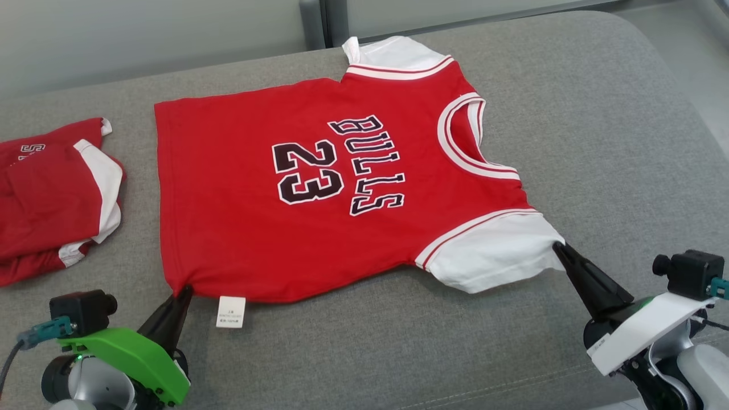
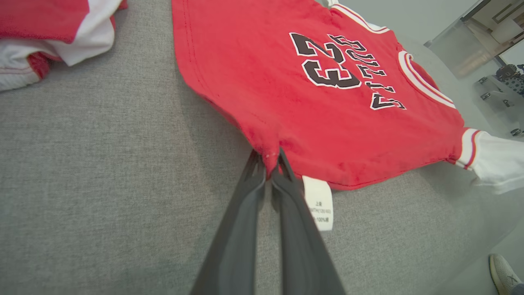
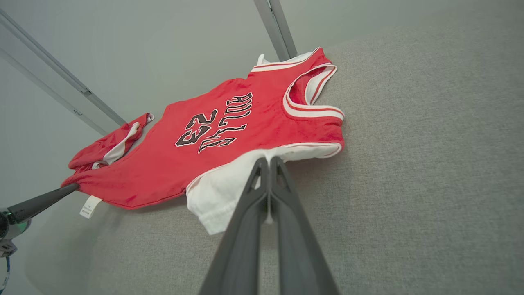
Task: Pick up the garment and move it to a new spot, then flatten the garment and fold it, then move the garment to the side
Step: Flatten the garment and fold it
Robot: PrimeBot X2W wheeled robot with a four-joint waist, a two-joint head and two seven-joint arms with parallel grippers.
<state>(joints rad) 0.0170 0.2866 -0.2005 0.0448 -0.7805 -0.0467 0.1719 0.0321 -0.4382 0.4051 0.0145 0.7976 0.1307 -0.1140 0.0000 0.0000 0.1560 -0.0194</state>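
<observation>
The garment [image 1: 319, 188] is a red jersey with white sleeves and "BULLS 23" in black, spread flat on the grey cushion [image 1: 598, 142]. My left gripper [image 1: 183, 291] is shut on its near hem corner, beside a white care label [image 1: 230, 311]. In the left wrist view the fingertips pinch the red hem of the garment [image 2: 327, 102], with my left gripper [image 2: 270, 162] closed tight. My right gripper [image 1: 559, 246] is shut on the edge of the near white sleeve [image 1: 495, 256]. The right wrist view shows my right gripper [image 3: 267, 160] clamping the white sleeve of the garment [image 3: 229, 135].
A second red and white garment [image 1: 54, 193] lies crumpled at the left of the cushion, also at the top left of the left wrist view [image 2: 53, 28]. Bare grey cushion runs to the right and near side. A shoe [image 2: 503, 272] shows on the floor.
</observation>
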